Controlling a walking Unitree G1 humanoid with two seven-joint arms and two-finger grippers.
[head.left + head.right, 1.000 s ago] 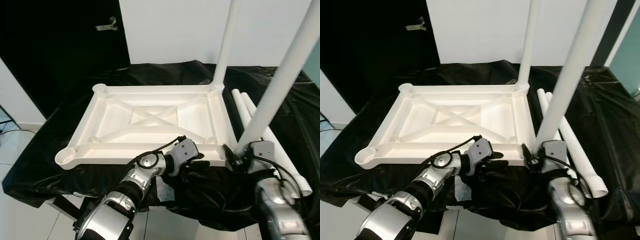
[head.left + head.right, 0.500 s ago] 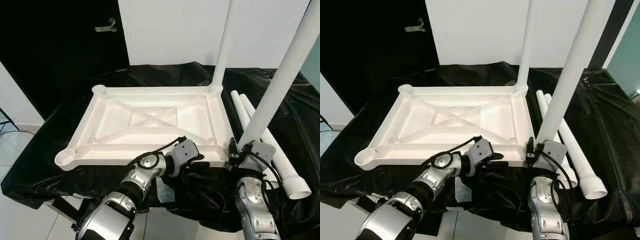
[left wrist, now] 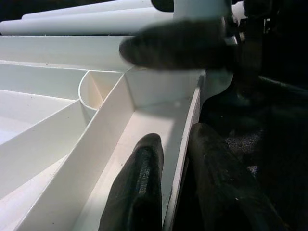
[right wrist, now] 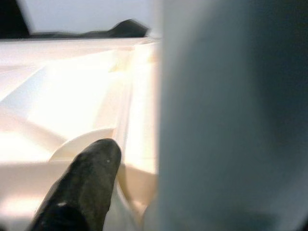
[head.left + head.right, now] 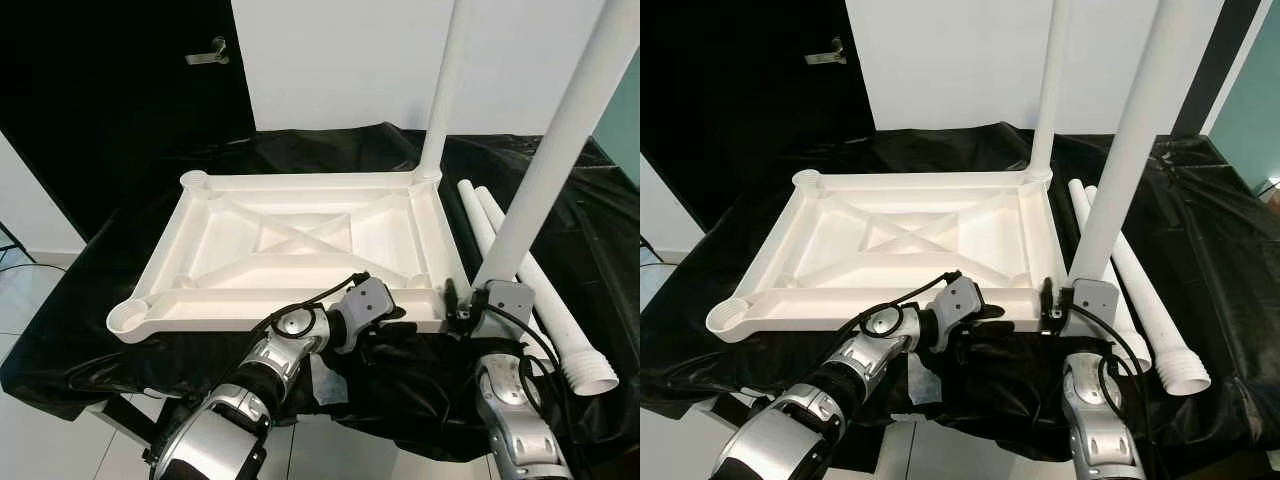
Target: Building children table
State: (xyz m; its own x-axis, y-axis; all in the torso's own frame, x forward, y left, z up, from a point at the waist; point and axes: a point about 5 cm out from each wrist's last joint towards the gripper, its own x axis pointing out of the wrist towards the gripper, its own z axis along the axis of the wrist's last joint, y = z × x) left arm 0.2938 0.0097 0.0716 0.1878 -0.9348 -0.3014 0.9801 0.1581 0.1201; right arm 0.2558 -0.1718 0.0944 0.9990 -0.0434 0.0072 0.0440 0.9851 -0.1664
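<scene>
A white plastic table top (image 5: 220, 318) lies upside down on a black cloth. One white leg (image 5: 447, 90) stands in its far right corner socket. A second leg (image 5: 550, 160) rises, leaning right, from the near right corner. My right gripper (image 5: 462, 303) is open at this leg's base; the right wrist view has one black finger (image 4: 91, 168) beside the leg (image 4: 231, 120). My left gripper (image 5: 395, 332) is shut on the top's near rim, just left of that corner, with a finger (image 3: 144, 183) on each side of the rim (image 3: 185, 139).
Two loose white legs (image 5: 560, 325) lie side by side on the cloth, right of the table top. The black cloth (image 5: 100, 260) hangs over the bench's near edge. A dark door (image 5: 120, 90) with a handle stands at the back left, a white wall behind.
My right forearm has swung left, under the near right leg's base, with the gripper still at the leg. The left gripper has stayed on the rim. The camera has shifted slightly.
</scene>
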